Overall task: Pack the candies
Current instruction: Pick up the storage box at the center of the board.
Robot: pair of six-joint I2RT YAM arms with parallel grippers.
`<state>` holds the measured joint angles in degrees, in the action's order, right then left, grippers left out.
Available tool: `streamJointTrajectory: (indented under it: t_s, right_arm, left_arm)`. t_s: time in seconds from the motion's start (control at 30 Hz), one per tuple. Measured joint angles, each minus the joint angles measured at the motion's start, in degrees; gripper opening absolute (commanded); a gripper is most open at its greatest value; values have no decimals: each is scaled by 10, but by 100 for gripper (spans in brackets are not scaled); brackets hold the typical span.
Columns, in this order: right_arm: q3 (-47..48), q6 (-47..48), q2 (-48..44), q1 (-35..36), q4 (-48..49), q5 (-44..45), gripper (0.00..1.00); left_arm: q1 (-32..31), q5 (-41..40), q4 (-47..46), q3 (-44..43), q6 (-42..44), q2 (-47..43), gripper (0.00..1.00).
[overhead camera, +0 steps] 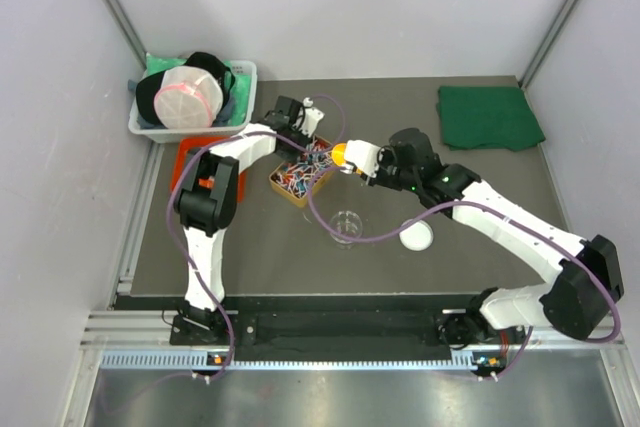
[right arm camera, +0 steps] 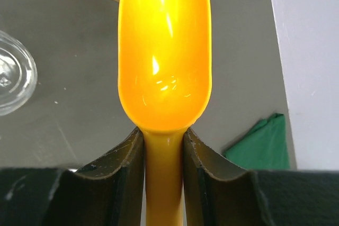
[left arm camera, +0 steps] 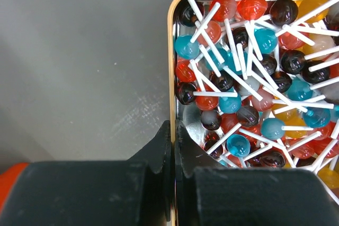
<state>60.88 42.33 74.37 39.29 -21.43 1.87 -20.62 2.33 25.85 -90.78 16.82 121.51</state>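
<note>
The candies [left arm camera: 249, 78] are small ball lollipops on white sticks, red, blue, dark and orange, heaped in a shallow metal tray [left arm camera: 171, 78] with a tan rim. The tray [overhead camera: 283, 190] lies at table centre-left with the candies [overhead camera: 305, 169] in it. My left gripper [left arm camera: 174, 146] is shut on the tray's side rim, one finger inside and one outside; it shows in the top view [overhead camera: 300, 139] at the tray's far edge. My right gripper [right arm camera: 164, 152] is shut on the handle of the orange scoop [right arm camera: 164, 51]. The scoop [overhead camera: 342, 154] hovers by the tray's right corner with no candy on it.
A clear glass jar [overhead camera: 346, 224] stands in front of the tray, also seen in the right wrist view [right arm camera: 10, 78]. A white lid [overhead camera: 416, 236] lies to its right. A green cloth [overhead camera: 488, 115] lies back right. A white bin [overhead camera: 244, 97] of items and an orange board [overhead camera: 190, 152] sit back left.
</note>
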Motion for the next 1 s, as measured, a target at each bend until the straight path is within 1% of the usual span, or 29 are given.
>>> streamJointTrajectory:
  t_s: [0.3,0.43,0.63,1.0]
  right_arm:
    - [10,80,12,35,-48,37,0]
    - [10,100,12,42,-53,58,0]
    - [10,137,16,69,-48,106,0]
    - [23,203,109,74,-56,172,0]
  left_arm:
    - [-16,2,25,-30,31,2,0]
    - [-20,10,31,-30,40,2,0]
    - [-27,13,40,-30,48,1,0]
    - [-47,2,54,-38,63,-7,0]
